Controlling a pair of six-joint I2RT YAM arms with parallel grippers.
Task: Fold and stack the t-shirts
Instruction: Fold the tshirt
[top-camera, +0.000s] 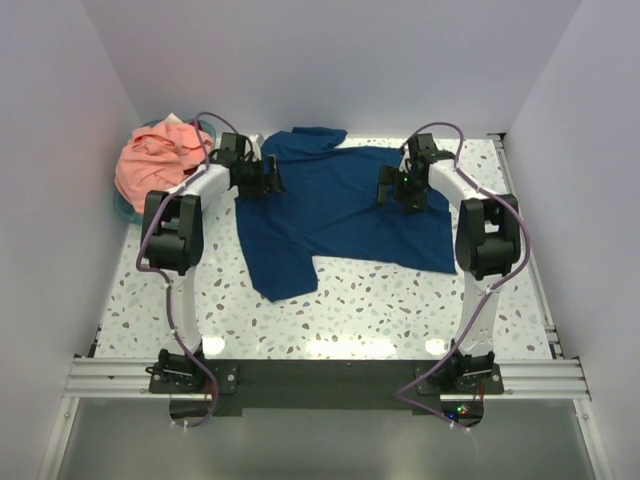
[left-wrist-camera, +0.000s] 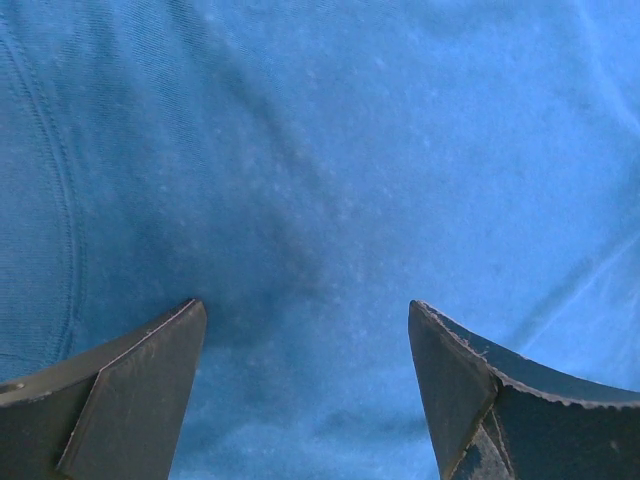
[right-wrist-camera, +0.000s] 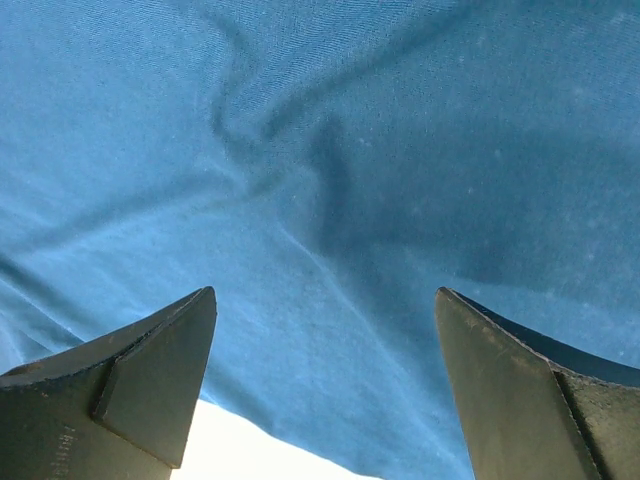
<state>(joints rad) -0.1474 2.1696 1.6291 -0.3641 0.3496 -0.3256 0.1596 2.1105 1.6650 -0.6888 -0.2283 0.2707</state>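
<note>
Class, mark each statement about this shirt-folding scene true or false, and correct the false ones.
1. The navy t-shirt lies spread on the table. True.
2. The salmon-pink t-shirt lies folded on the navy one. False: it is bunched in the teal basket, far left.
3. The left pincer is open above navy cloth. True.
4. The right pincer is shut on a sleeve. False: it is open, gripping nothing.
</note>
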